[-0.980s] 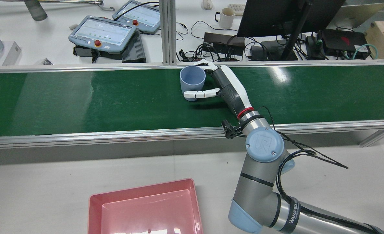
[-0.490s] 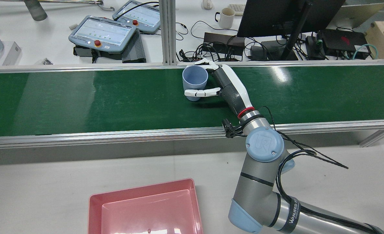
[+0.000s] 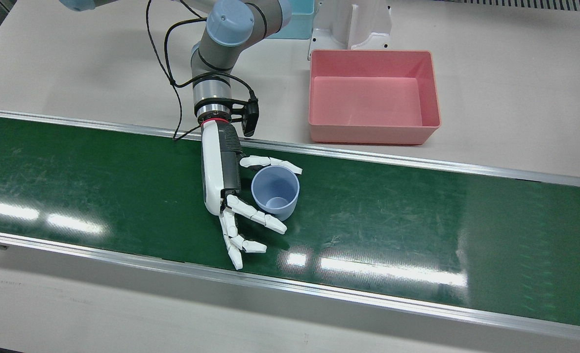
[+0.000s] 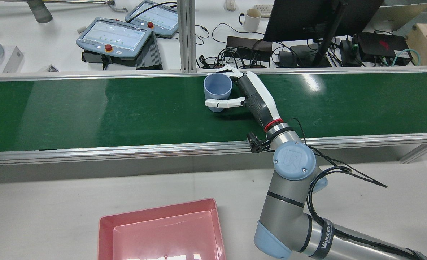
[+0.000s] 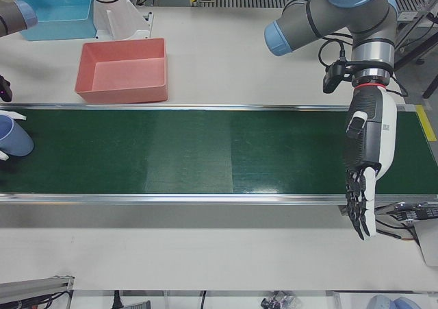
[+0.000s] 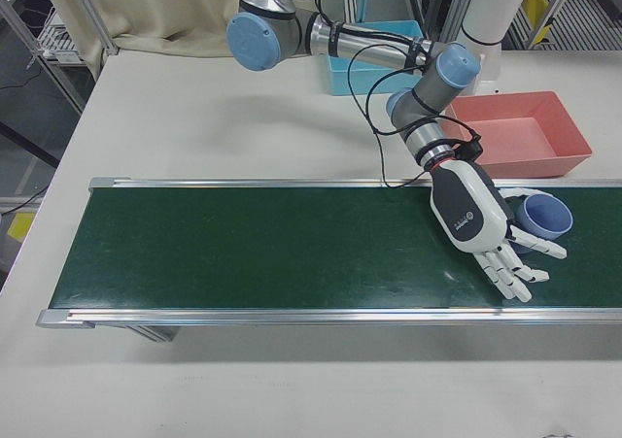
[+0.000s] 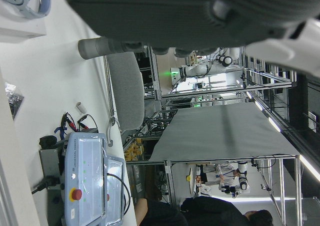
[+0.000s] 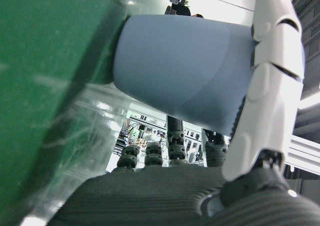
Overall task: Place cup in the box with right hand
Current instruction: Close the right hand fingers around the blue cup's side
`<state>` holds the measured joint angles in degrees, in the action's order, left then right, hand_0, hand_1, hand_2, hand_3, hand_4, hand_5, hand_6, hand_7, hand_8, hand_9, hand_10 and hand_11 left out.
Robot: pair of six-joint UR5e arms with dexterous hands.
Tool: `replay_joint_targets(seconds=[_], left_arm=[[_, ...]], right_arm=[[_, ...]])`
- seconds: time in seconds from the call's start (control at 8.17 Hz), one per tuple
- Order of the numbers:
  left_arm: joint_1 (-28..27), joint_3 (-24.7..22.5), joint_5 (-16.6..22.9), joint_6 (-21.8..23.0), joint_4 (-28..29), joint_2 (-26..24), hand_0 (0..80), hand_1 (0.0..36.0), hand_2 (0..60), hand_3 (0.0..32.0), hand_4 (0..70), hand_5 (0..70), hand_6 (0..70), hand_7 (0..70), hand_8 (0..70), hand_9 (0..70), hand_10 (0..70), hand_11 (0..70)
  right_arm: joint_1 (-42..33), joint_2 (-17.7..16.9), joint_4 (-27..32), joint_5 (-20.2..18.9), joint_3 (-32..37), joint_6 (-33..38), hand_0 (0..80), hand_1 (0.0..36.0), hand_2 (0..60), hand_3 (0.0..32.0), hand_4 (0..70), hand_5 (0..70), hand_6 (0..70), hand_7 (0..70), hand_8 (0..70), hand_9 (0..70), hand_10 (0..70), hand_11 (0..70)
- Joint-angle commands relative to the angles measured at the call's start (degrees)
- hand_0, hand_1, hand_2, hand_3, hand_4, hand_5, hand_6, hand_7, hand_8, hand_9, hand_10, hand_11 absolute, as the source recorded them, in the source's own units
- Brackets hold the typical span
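Near the middle of the front view, a little left of centre, the right hand [image 3: 231,196] lies low over the green belt [image 3: 417,220] with its palm turned toward the blue cup [image 3: 275,191]; the cup stands upright on the belt with its mouth up; one finger [image 3: 270,162] reaches along the upper side of the cup and another finger [image 3: 265,219] lies along its lower side, so the cup sits between them; the other fingers spread toward the lower edge of the belt, away from the cup; the hand is only partly closed, and from these views I cannot tell whether it really presses the cup or only touches it; in the right hand view the cup [image 8: 185,70] fills the upper part of the frame, with a white finger [image 8: 270,85] lying against its side at the right.

The pink box [image 3: 373,95] stands on the pale worktop [image 3: 74,73] in the upper right of the front view, beyond the metal rail of the belt, well apart from the cup; nothing lies inside it.

At the right of the left-front view, the left hand [image 5: 366,165] hangs over the near edge of the belt with its fingers straight and apart, pointing down in the frame; it holds nothing.

In the rear view, the cup [image 4: 217,88] is in the upper middle of the frame, around the middle of the belt's width; the box [image 4: 159,231] is at the bottom.
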<state>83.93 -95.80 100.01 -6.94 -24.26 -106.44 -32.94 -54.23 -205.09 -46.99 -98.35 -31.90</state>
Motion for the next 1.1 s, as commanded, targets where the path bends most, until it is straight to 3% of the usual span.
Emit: replay_joint_targets(seconds=[0.0,0.12,0.24,0.37,0.49,0.61,0.73,0.98], left_arm=[[0.00,0.00,-0.08,0.00,0.00,0.00,0.0,0.0,0.0,0.0,0.0,0.0,0.0,0.0,0.0,0.0,0.0,0.0],[0.00,0.00,0.01,0.00,0.00,0.00,0.0,0.0,0.0,0.0,0.0,0.0,0.0,0.0,0.0,0.0,0.0,0.0],[0.00,0.00,-0.08,0.00,0.09,0.00,0.0,0.0,0.0,0.0,0.0,0.0,0.0,0.0,0.0,0.0,0.0,0.0],[0.00,0.00,0.01,0.00,0.00,0.00,0.0,0.0,0.0,0.0,0.0,0.0,0.0,0.0,0.0,0.0,0.0,0.0],[0.00,0.00,0.01,0.00,0.00,0.00,0.0,0.0,0.0,0.0,0.0,0.0,0.0,0.0,0.0,0.0,0.0,0.0],[0.00,0.00,0.01,0.00,0.00,0.00,0.0,0.0,0.0,0.0,0.0,0.0,0.0,0.0,0.0,0.0,0.0,0.0],[0.00,0.00,0.01,0.00,0.00,0.00,0.0,0.0,0.0,0.0,0.0,0.0,0.0,0.0,0.0,0.0,0.0,0.0],[0.00,0.00,0.01,0.00,0.00,0.00,0.0,0.0,0.0,0.0,0.0,0.0,0.0,0.0,0.0,0.0,0.0,0.0]], right_arm=[[-0.01,0.00,0.91,0.32,0.00,0.09,52.8,17.2,12.4,0.0,28.2,5.5,9.1,39.7,3.1,11.1,5.1,9.2],[-0.01,-0.09,1.61,1.11,0.00,0.09,53.7,18.6,15.6,0.0,30.9,5.7,9.9,40.9,2.9,11.1,5.1,9.3],[-0.01,0.00,1.71,1.20,0.00,0.09,55.3,23.0,27.6,0.0,33.8,6.7,13.2,55.9,6.0,17.7,5.5,10.1],[-0.01,0.00,1.88,1.20,-0.17,0.09,54.8,34.3,60.0,0.0,36.6,9.8,19.3,70.0,17.8,37.0,11.7,19.5],[-0.01,-0.17,2.32,1.12,-0.35,0.26,51.1,36.0,60.0,0.0,40.5,11.4,25.5,70.0,28.7,52.3,16.5,26.3],[0.07,-0.09,2.32,1.03,-2.70,0.18,48.9,36.0,60.0,0.0,44.4,12.5,30.0,70.0,36.3,60.3,19.7,30.9],[0.33,-0.52,2.24,0.33,-6.90,0.09,49.2,36.0,60.0,0.0,47.0,13.1,31.7,70.0,39.5,63.6,21.0,32.9],[5.32,-4.20,1.45,0.76,-17.53,0.09,48.4,36.0,60.0,0.0,41.7,12.6,29.1,70.0,36.0,60.2,19.1,30.2]])
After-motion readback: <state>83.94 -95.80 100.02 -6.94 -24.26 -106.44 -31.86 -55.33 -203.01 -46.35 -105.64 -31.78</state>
